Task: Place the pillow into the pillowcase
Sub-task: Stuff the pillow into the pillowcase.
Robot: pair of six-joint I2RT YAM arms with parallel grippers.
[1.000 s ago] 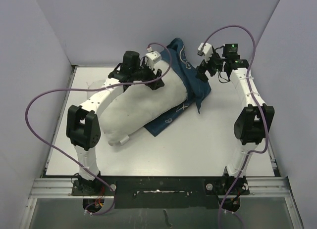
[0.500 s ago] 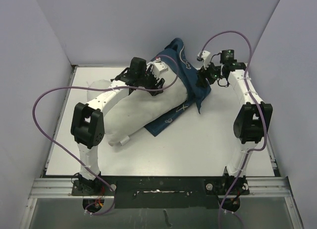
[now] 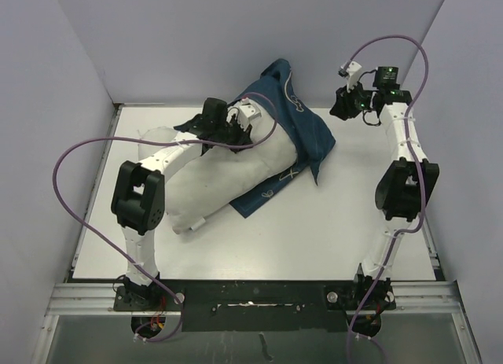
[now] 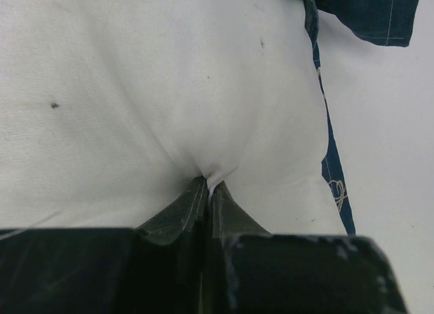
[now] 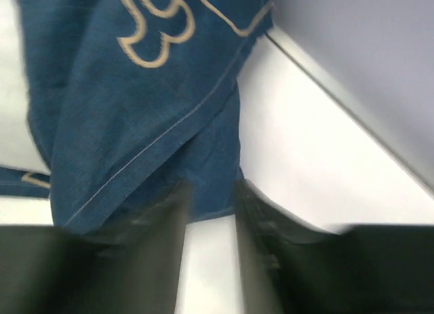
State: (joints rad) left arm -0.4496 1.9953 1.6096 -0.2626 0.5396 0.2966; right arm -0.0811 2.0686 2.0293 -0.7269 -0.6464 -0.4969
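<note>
The white pillow [image 3: 224, 179] lies slantwise on the table, its far end inside the navy pillowcase [image 3: 302, 124] with cream drawings. My left gripper [image 3: 234, 133] rests on the pillow's upper part near the pillowcase mouth. In the left wrist view it [image 4: 207, 183] is shut on a pinched pucker of the pillow [image 4: 135, 90], and the pillowcase [image 4: 369, 12] edge runs along the right. My right gripper [image 3: 341, 109] hovers at the back right, apart from the pillowcase. Its fingers [image 5: 210, 192] stand a narrow gap apart and blurred, with the pillowcase [image 5: 135, 110] hanging just beyond the tips.
The white table [image 3: 338, 222] is boxed in by grey walls at the back and both sides. The back wall [image 5: 366, 56] is close to my right gripper. Purple cables [image 3: 71, 183] loop off both arms.
My left gripper has closed onto a fold of the pillow. My right gripper has pulled to the right, away from the pillowcase, with its jaws narrowing.
</note>
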